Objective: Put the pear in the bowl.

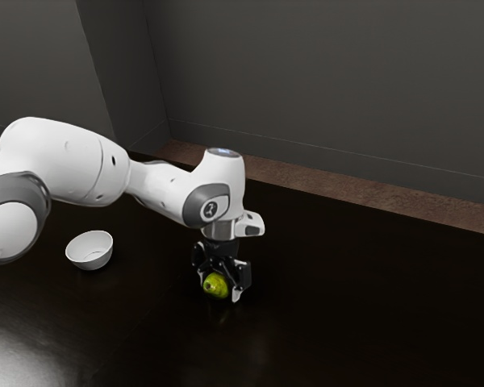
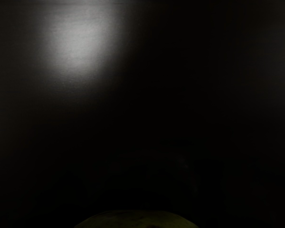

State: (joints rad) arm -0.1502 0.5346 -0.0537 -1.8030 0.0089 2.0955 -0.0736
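Gripper (image 1: 219, 292), black, pointing down at the pear (image 1: 216, 285); how far apart its jaws stand, and whether they have hold of the pear, cannot be told. Pear (landmark): yellow-green, located between the jaws and outside the bowl (image 1: 89, 251), with a dark spot on the side facing the exterior camera; in the wrist view, its rounded top lies along the lower edge. Arm (image 1: 165, 187): white with grey joint covers, reaching above the pear from the exterior view's left. Bowl: white, upright, well apart from the pear toward the exterior view's left. Table (image 1: 347, 298): dark and glossy, extending around and beneath the pear. Wall (image 1: 331, 89): grey, beyond the pear.
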